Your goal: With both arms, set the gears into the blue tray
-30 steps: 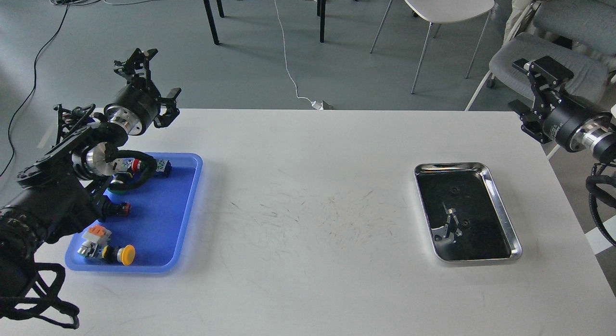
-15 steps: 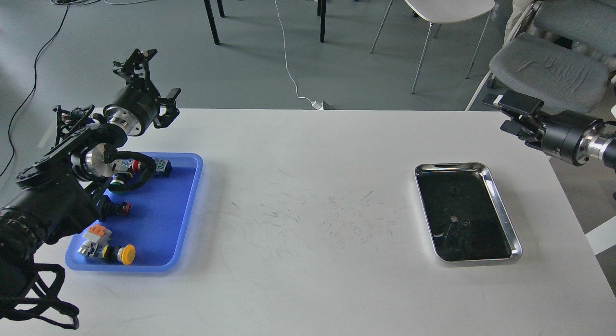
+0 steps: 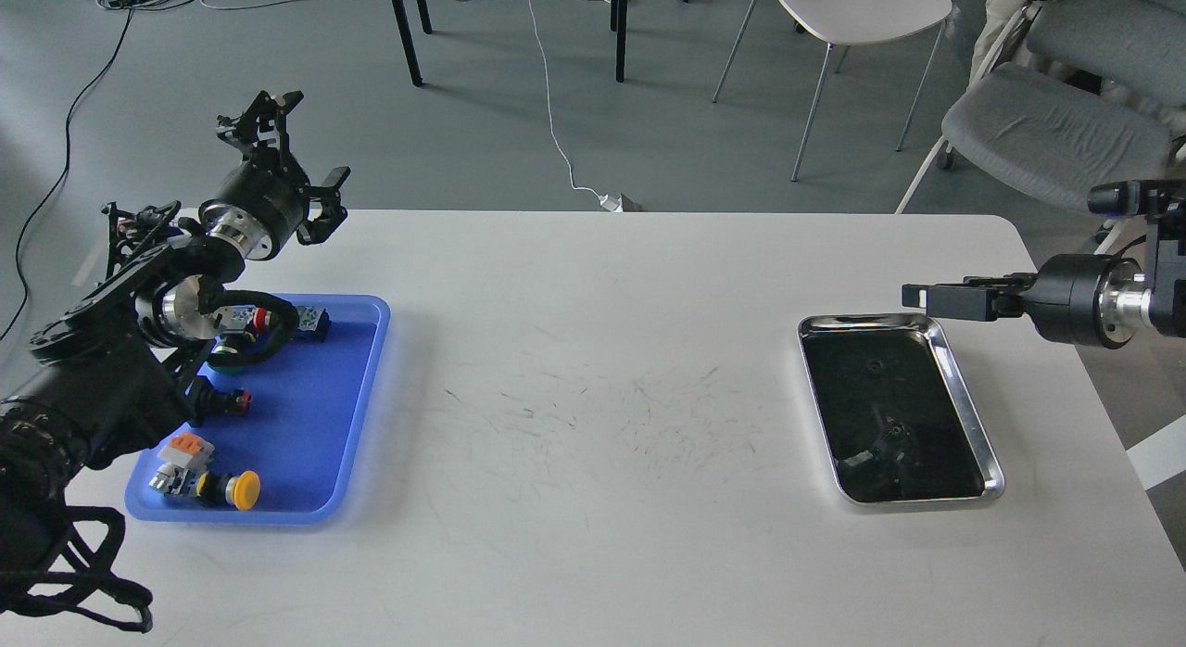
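Two gears are seen as small black toothed wheels on the dark floor of the steel tray (image 3: 964, 387): one gear (image 3: 872, 364) toward the far end, a second gear (image 3: 895, 432) nearer the middle. Dark reflections lie close to the second one, so its outline is only partly made out. Neither gear is held by anything.

The blue tray (image 3: 357, 397) is located well apart from them, at the left side of the white table (image 3: 593, 369). No gears can be made out in it. Several push-button switches are lying in it, among them one with a yellow cap (image 3: 244, 490), one with a red cap (image 3: 262, 317) and a white block with an orange top (image 3: 185, 450). Part of the tray is hidden behind the left arm.

The right gripper (image 3: 917, 299) is held slanting down above the far right corner of the steel tray, pointing left, clear of the tray floor. It is seen edge-on and dark; how far its fingers are parted cannot be told, and nothing is seen in its grasp.

The left gripper (image 3: 301, 156) is raised beyond the far end of the blue tray, at the table's far left edge. Its fingers are spread wide apart, and nothing is held between them.
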`<action>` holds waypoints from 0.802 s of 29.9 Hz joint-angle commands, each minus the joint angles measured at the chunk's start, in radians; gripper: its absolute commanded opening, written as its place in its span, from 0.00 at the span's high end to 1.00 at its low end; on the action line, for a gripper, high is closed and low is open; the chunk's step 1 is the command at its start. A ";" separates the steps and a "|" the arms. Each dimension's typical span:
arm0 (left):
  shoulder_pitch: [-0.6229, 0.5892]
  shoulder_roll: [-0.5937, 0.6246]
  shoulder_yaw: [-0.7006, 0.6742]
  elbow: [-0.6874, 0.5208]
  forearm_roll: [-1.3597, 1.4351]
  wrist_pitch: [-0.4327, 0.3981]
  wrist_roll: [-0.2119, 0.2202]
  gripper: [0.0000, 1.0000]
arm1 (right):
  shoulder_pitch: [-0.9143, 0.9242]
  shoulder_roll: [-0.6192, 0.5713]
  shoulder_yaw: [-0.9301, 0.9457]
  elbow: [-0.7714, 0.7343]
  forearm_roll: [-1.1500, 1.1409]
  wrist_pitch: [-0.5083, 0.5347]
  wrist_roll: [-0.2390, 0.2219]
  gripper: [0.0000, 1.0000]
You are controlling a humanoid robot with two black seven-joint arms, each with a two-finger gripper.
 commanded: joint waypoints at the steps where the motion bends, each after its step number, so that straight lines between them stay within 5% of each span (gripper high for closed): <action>1: 0.000 0.007 -0.002 0.000 0.000 -0.007 0.000 0.01 | 0.030 0.021 -0.058 -0.014 -0.065 0.001 0.014 0.03; 24: 0.000 0.035 -0.021 -0.002 0.000 -0.035 0.000 0.01 | 0.066 0.311 -0.280 -0.269 -0.178 -0.002 0.029 0.06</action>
